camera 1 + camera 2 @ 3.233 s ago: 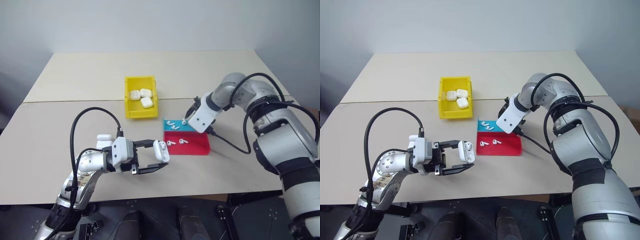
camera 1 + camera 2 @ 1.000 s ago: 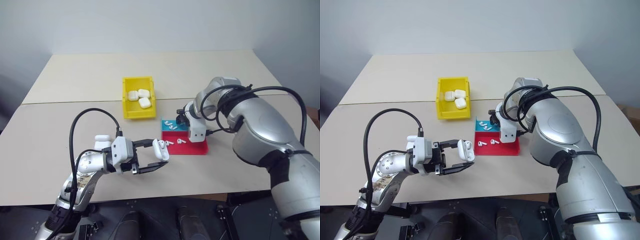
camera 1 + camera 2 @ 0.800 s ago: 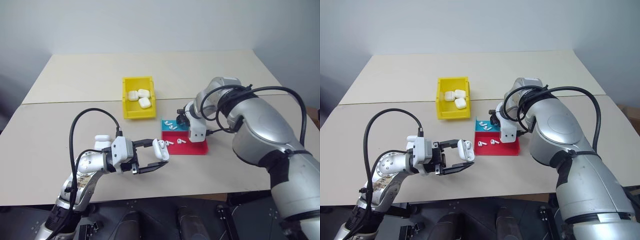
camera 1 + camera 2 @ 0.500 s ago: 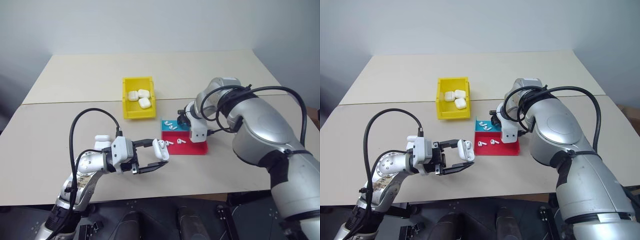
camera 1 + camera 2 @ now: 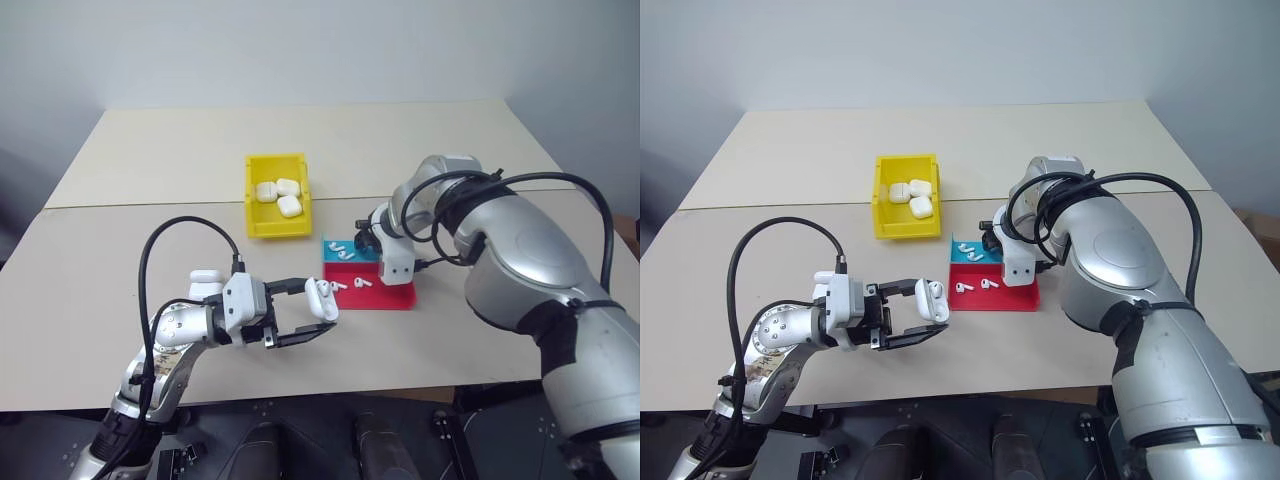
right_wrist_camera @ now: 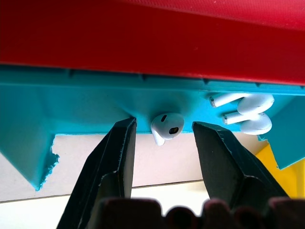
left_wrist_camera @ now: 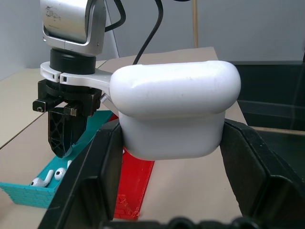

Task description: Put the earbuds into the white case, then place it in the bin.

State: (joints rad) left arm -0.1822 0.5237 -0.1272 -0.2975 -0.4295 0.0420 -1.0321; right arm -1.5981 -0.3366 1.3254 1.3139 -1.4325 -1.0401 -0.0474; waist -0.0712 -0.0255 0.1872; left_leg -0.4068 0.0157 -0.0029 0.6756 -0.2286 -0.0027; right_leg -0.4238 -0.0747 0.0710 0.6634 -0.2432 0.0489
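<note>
The right end effector (image 6: 162,143) hangs released over the tray's (image 5: 395,297) blue half, one of the earbuds (image 6: 167,126) lying dead centre between its spread fingers (image 6: 114,157), bulb toward 3 o'clock, short stem toward 7. The left end effector (image 5: 318,315) sits at about 8 o'clock from the tray over the bench (image 5: 450,330), clenched on the white case (image 5: 321,299); the right is far nearer the bud.

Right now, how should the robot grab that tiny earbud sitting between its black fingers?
Probably pinch the earbud across its round head, coming straight in as the right gripper already does. The bud lies on the blue tray section with its short stem toward the gripper; the jaws stand open either side.
</note>
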